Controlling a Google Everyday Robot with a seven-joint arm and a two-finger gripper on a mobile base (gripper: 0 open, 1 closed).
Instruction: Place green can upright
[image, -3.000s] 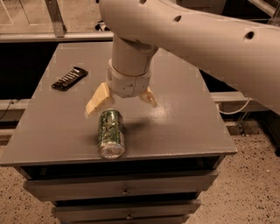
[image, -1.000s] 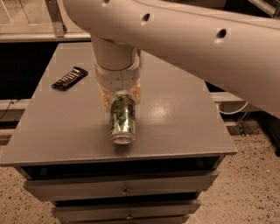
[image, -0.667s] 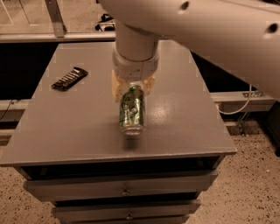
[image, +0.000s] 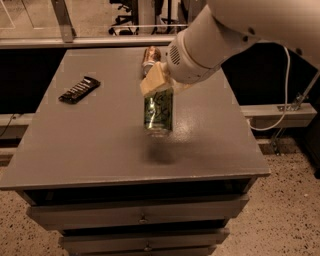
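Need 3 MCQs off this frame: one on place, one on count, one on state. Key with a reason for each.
1. Where does the black flat object lie?
A) on the left part of the table
B) in an open drawer
C) on the floor

2. How many cans are in view?
A) one
B) two
C) three

3. What state is the green can in?
A) lying on its side on the table
B) held by the gripper above the table, close to upright
C) standing alone on the table

Key:
1 A: it rests near the table's left edge.
2 B: the green can plus the brownish-orange can at the far edge.
3 B: the gripper clamps its top end, and its shadow falls apart from it on the tabletop.
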